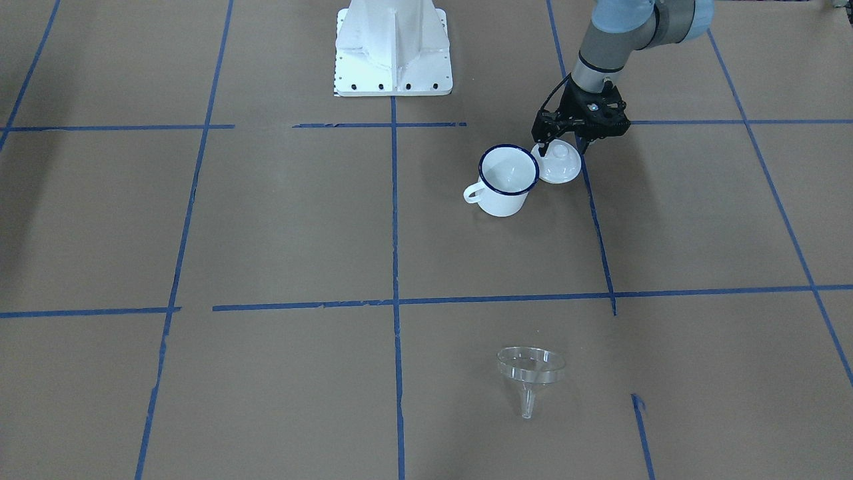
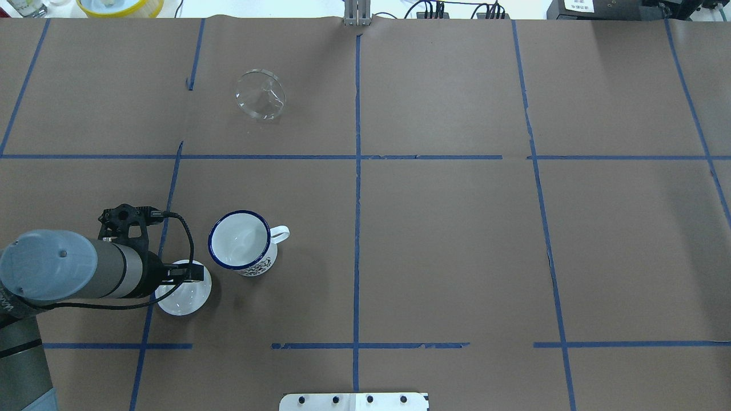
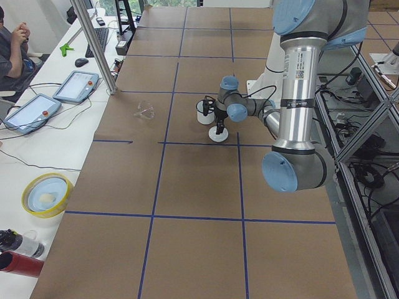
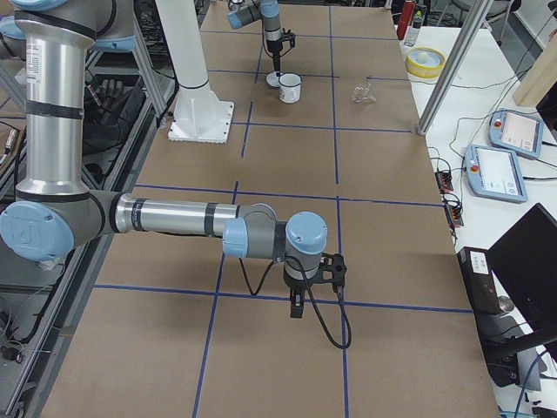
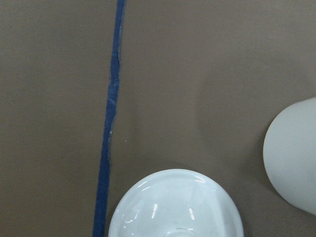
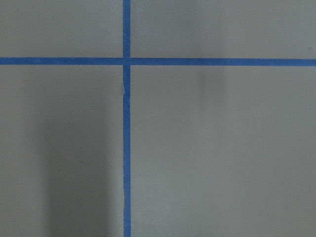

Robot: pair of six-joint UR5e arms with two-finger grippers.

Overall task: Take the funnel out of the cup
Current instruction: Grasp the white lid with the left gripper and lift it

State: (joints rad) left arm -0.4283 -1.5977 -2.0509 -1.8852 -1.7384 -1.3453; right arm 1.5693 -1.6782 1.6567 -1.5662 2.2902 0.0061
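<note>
from my remote seat i see the small clear plastic funnel (image 1: 531, 370) lying on its side on the brown paper-covered bench (image 1: 266, 220), in the lower middle of the front-facing frame, spout pointing toward the bottom edge. it is out of, and well apart from, the white enamel cup with the dark blue rim (image 1: 506, 180). the cup stands upright and empty just right of centre in the upper half of that frame, its loop handle toward the frame's left. a round white lid with a knob (image 1: 560, 163) lies just beside the cup on its right. the left gripper (image 1: 562, 148) hangs over that lid with its fingers apart, holding nothing. the right gripper (image 4: 297, 309) hangs low over bare bench in the lower middle of the right side view; i cannot tell how its fingers stand.
</note>
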